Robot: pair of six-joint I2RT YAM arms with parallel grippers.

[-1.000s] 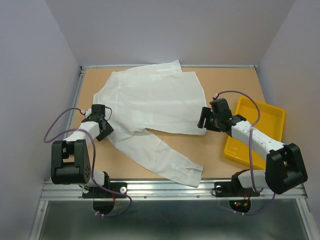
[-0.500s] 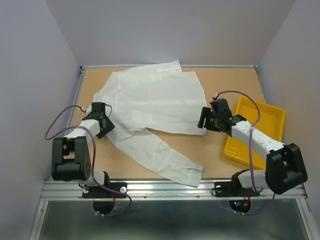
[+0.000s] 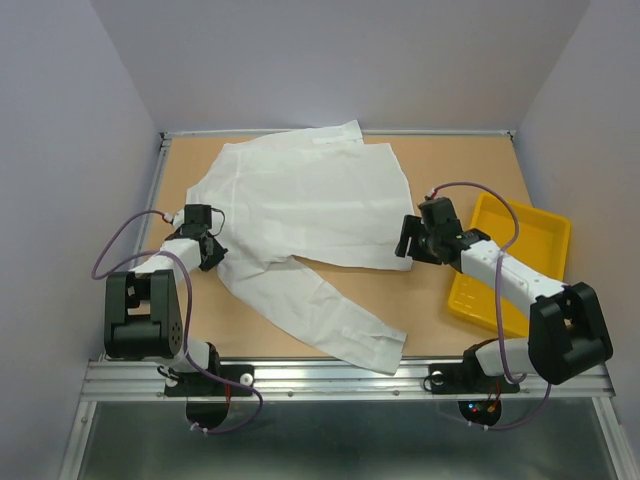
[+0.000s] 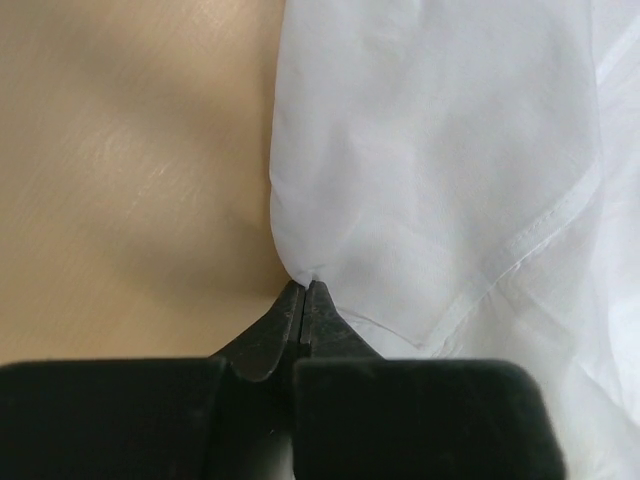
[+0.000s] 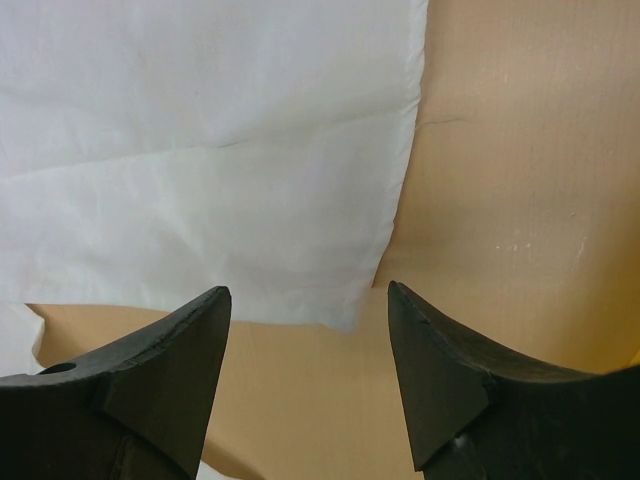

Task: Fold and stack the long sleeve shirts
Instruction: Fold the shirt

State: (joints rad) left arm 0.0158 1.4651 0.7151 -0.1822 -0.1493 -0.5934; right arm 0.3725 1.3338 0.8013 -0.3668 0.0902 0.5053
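A robotics lab test cell; plain pale lilac-grey panel walls (image 3: 60, 120) box in a light brown wooden tabletop (image 3: 450, 170), rising beyond and to either side of the left gripper (image 3: 214, 246) and right gripper (image 3: 403, 243); a ribbed aluminium rail (image 3: 340, 378) runs along the table edge behind both grippers, carrying the bolted black arm bases (image 3: 215, 380); thin purple cables (image 3: 470, 183) loop along the arms; a shallow yellow plastic tray (image 3: 545, 225) sits to the right of the right gripper.

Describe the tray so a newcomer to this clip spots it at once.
On the wooden table, look to the right edge. The yellow tray sits there, angled. It is the only bright, rigid thing; the white shirt nearby is soft and wrinkled.
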